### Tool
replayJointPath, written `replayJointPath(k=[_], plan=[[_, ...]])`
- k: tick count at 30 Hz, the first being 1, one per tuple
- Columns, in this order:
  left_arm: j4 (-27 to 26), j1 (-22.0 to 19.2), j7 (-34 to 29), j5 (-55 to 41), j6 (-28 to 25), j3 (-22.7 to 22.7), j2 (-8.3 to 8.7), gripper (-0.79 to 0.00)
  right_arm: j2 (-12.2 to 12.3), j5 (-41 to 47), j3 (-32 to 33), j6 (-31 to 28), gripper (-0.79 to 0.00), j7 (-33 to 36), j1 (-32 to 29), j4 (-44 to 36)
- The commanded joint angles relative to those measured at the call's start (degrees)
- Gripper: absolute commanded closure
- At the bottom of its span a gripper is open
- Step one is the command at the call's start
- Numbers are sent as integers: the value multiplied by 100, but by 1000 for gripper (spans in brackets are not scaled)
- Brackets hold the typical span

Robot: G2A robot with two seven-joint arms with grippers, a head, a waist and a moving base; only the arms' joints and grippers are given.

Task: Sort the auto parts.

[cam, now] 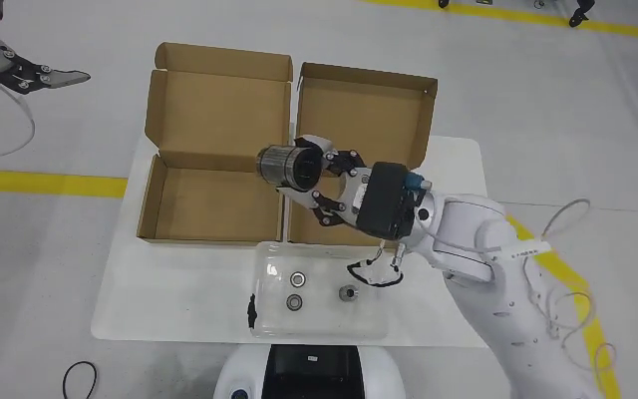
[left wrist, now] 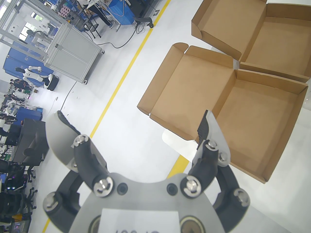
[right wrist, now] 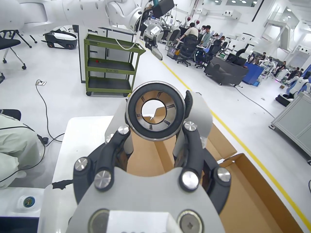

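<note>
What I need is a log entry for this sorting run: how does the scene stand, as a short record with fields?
Right arm: right gripper shut on metal cylinder, held about where the boxes meet
Left arm: left gripper open, off to the table's side
Boxes: cardboard box beside second box, both open, on the table
Tray: clear tray at the near edge, holding small metal parts

It was a robotics lab or factory hall: a glossy white floor carried yellow lane lines at nine o'clock of the table. Around stood a green trolley, aluminium-framed enclosures, blue workbenches, office chairs and other white robots.
</note>
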Motion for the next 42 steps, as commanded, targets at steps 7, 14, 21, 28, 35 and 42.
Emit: replayJointPath(k=[7, 14, 21, 28, 35, 42], plan=[[0, 0, 0, 0, 0, 0, 0, -785, -14, 4, 51, -56, 0, -357, 81, 47], [0, 0, 0, 0, 0, 0, 0, -785, -11, -96, 97, -34, 0, -586, -19, 13], [0, 0, 0, 0, 0, 0, 0, -785, -13, -376, 119, -43, 0, -1045, -140, 2], [0, 0, 0, 0, 0, 0, 0, -785, -5, -586, 113, -51, 0, -1360, -369, 159], [0, 0, 0, 0, 0, 0, 0, -785, 39, -800, 187, -85, 0, -1469, -771, 359], [0, 0, 0, 0, 0, 0, 0, -785, 98, -1035, 314, -28, 0, -1247, -1145, 465]])
